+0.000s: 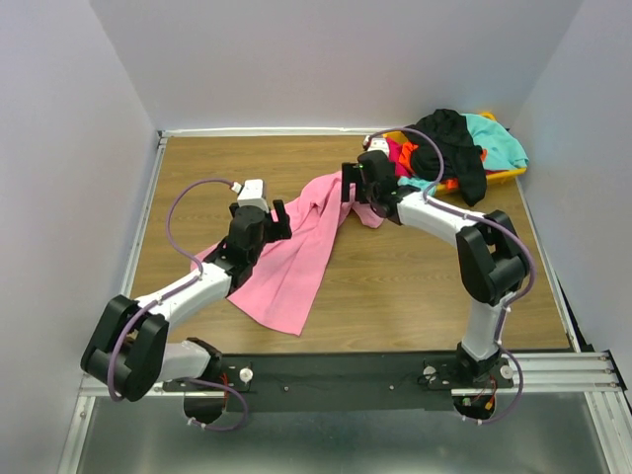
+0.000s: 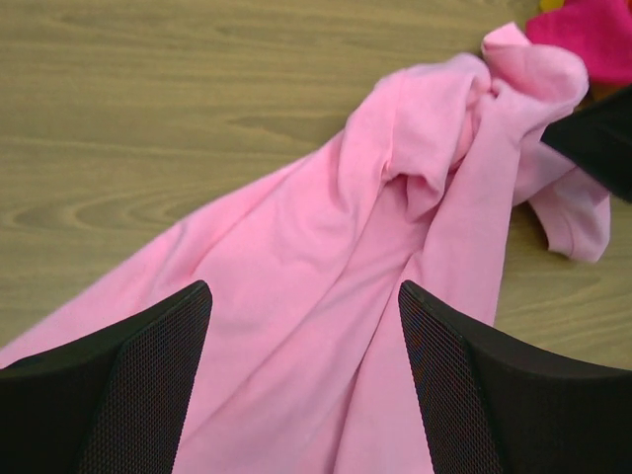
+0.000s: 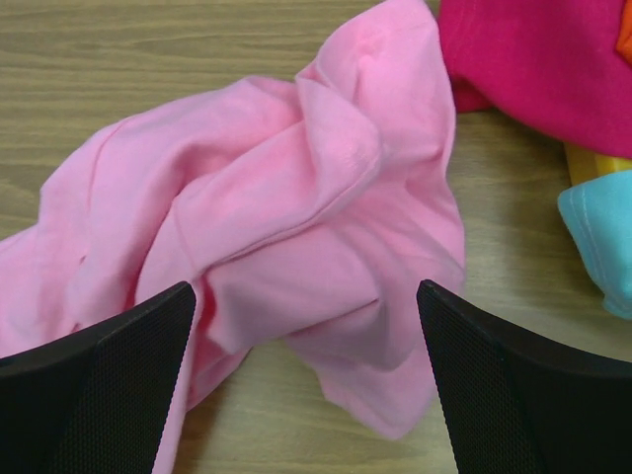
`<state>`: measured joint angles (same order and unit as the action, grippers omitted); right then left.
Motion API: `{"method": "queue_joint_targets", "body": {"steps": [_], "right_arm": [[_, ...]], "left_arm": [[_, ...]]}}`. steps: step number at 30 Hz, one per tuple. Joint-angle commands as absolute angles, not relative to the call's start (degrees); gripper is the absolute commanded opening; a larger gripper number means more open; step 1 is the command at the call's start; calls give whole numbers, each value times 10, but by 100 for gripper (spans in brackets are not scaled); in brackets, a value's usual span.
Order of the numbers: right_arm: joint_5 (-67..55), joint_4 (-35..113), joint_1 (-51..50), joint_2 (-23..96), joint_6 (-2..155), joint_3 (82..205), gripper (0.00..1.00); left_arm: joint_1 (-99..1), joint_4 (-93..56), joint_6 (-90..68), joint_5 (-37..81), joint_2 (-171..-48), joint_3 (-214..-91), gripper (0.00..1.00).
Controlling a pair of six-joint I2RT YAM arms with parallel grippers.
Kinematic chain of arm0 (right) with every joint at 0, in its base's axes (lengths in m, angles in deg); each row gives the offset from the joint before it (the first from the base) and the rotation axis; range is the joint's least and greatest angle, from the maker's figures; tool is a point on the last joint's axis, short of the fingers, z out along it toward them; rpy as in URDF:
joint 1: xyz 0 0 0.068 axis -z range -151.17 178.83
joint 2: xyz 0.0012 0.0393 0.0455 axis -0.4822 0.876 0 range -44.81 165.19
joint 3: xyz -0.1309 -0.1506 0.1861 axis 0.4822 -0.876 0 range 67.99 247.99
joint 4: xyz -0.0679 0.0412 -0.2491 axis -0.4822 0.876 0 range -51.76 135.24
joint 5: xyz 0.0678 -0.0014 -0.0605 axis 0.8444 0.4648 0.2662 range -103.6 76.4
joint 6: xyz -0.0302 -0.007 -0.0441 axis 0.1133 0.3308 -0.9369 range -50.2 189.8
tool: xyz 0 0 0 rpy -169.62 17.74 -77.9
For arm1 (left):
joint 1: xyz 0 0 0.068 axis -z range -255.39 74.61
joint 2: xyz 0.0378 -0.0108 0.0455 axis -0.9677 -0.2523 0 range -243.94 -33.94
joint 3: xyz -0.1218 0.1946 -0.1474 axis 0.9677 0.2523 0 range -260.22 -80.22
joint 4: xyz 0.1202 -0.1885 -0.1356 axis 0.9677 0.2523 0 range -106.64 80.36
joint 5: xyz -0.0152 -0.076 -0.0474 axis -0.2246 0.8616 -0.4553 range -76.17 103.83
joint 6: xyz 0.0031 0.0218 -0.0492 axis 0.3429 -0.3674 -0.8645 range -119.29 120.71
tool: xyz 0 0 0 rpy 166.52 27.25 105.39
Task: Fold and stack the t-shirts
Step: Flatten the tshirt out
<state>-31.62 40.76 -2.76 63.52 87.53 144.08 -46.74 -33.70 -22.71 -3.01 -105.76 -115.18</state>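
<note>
1. Lying stretched out on the table [image 1: 415, 286], your pink t-shirt [image 1: 296, 259] runs as a long, rumpled band from near the left arm up toward the far right corner. It is unfolded and creased along its length.
2. Your left gripper [image 1: 279, 219] hovers over the middle of that band. In the left wrist view, the left gripper [image 2: 304, 296] has its jaws spread wide with the pink t-shirt [image 2: 326, 286] beneath them and nothing pinched between them.
3. Your right gripper [image 1: 354, 188] sits at the bunched upper end of the shirt. In the right wrist view, the right gripper [image 3: 306, 291] is fully spread. The crumpled pink t-shirt [image 3: 296, 197] lies loose on the wood under it, and you have no hold on it.
4. You can see the dark edge of the right gripper [image 2: 602, 148] at the right side of the left wrist view, beside the shirt's bunched end.
5. The other shirts are heaped in and over the yellow bin [image 1: 504, 176] in the far right corner: a black shirt [image 1: 459, 148] on top, a teal shirt [image 1: 499, 143] to the right of it, and an orange-red shirt [image 1: 410, 158] and a magenta shirt [image 1: 395, 150] at the left side.
6. The pink shirt's upper end reaches right up to the magenta shirt [image 3: 533, 69]. A corner of the teal shirt [image 3: 597, 237] shows just beside it.
</note>
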Motion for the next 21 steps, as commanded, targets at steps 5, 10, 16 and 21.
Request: {"method": "queue_joint_targets", "body": {"steps": [5, 10, 16, 21], "right_arm": [[-255, 367, 13, 685, 897, 1446, 93], [-241, 363, 15, 687, 899, 1437, 81], [-226, 354, 16, 677, 903, 1423, 80], [-213, 347, 18, 683, 903, 1416, 80]], "left_arm": [[-462, -360, -291, -6, -1077, -1115, 82], [-461, -332, -324, -43, -1111, -1112, 81], [-461, -290, -340, -74, -1179, -1160, 77], [-461, -250, -344, -112, -1236, -1201, 77]]}}
